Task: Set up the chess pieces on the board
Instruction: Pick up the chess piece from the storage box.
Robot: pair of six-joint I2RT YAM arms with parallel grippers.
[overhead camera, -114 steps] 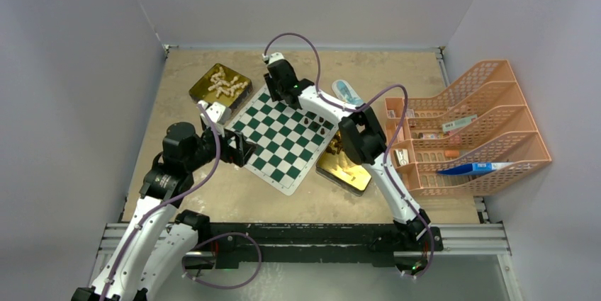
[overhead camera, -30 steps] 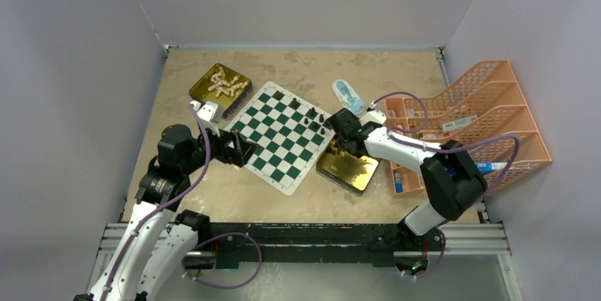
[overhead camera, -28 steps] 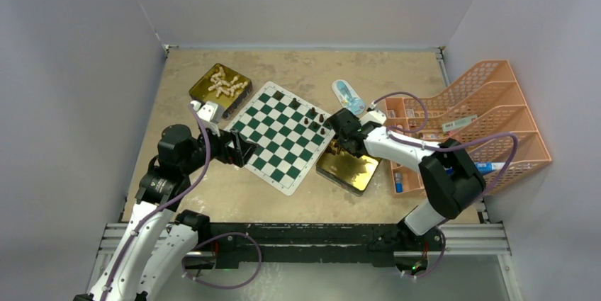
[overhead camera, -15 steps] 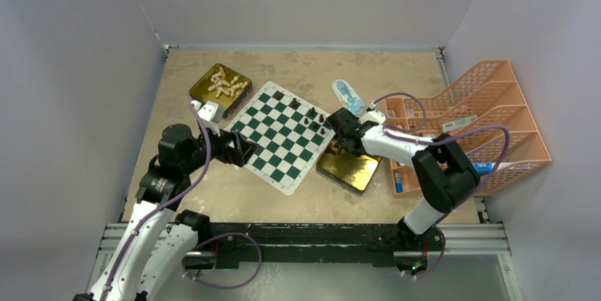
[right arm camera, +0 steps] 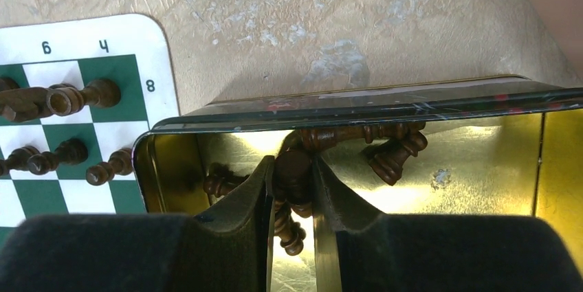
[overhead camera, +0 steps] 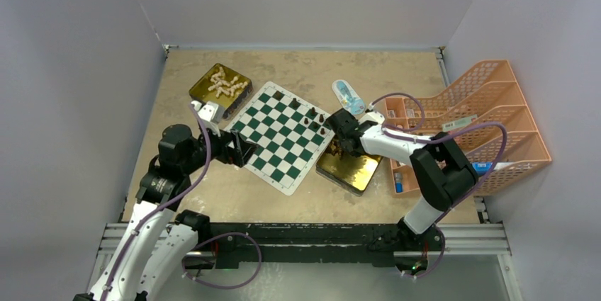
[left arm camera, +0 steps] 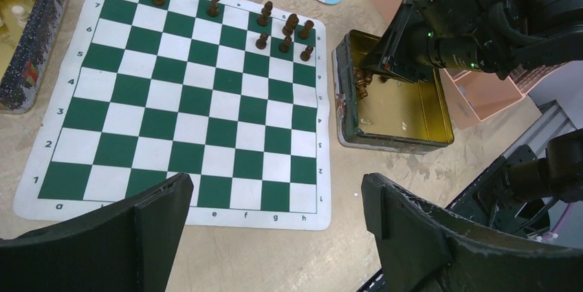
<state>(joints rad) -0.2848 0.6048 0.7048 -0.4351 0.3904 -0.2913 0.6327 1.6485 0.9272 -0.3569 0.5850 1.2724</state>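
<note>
The green-and-white board (overhead camera: pixel 264 152) lies mid-table, with several dark brown chess pieces (overhead camera: pixel 312 120) standing at its far right corner. My right gripper (right arm camera: pixel 293 168) reaches into the gold tin (right arm camera: pixel 447 161) beside the board. Its fingers are shut on a dark brown piece (right arm camera: pixel 294 176), and other dark pieces (right arm camera: pixel 392 151) lie loose along the tin's wall. In the top view the right gripper (overhead camera: pixel 342 146) sits over that tin's (overhead camera: pixel 352 171) far end. My left gripper (left arm camera: pixel 275 192) hangs open and empty over the table by the board's (left arm camera: pixel 199 99) near edge.
A second gold tin (overhead camera: pixel 200 88) holding cream-white pieces (overhead camera: pixel 225 83) stands at the board's far left. An orange tiered rack (overhead camera: pixel 482 124) fills the right side. A blue-and-white packet (overhead camera: pixel 347 93) lies beyond the board. Walls close in on three sides.
The right gripper's fingers have closed on a dark piece inside the tin, and its elbow has shifted left. The left arm has stayed still.
</note>
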